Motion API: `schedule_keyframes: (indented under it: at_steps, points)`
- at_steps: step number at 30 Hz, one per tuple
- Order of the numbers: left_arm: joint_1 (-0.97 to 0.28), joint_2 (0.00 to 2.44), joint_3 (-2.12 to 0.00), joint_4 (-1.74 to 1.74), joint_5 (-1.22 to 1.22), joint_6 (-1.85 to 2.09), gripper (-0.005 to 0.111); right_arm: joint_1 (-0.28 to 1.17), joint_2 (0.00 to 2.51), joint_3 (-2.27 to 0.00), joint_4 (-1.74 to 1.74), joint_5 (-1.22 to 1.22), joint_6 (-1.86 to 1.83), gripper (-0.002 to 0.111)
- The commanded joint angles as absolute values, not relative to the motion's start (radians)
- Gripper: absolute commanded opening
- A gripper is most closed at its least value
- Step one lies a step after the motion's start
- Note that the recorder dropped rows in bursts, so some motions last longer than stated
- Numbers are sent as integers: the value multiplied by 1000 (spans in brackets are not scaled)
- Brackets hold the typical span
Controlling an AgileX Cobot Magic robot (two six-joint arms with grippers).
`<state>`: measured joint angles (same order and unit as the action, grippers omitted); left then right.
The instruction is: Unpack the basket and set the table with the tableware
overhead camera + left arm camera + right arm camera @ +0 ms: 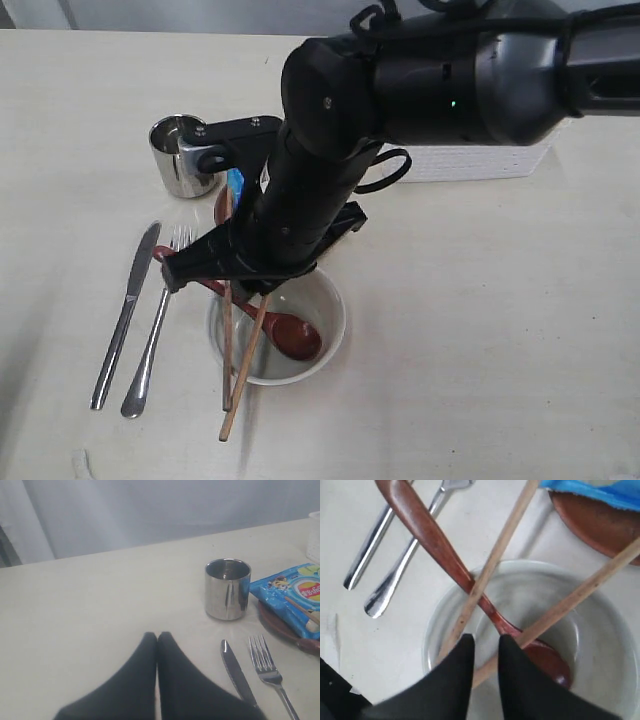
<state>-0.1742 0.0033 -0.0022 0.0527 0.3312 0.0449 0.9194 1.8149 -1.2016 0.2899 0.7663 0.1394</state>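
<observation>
Chopsticks (495,560) cross bowl (434,635) rim beneath slightly parted right fingers (457,680); left fingers (140,680) pressed together over open table (100,605)

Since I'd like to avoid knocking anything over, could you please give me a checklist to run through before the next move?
1. Right hand empty: jaws slightly apart over the bowl, gripping nothing - ok.
2. Left hand clear: shut, empty, apart from the knife - ok.
3. Chopsticks settled: crossed over the bowl rim and the spoon - not ok.
4. Plate free: the blue packet lies on it - not ok.
5. Basket emptied: its inside is hidden by the arm - cannot tell.
</observation>
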Motion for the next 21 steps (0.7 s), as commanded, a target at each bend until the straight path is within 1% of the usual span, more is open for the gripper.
schedule_keyframes:
  at_steps: [1,3,5,11,17,21]
  points:
    - [-172,0,0,51,325,44,0,952,1788,-1225,296,767,134,43]
    - [-172,0,0,51,325,44,0,983,1788,-1225,283,767,143,44]
    - [-172,0,0,51,325,44,0,1003,1799,-1225,275,767,167,41]
    - [-172,0,0,51,325,44,0,1005,1851,-1260,269,776,190,40]
    - [-172,0,0,51,325,44,0,1005,1903,-1351,185,881,251,40]
    - [-172,0,0,51,325,44,0,1005,1918,-1368,150,917,279,40]
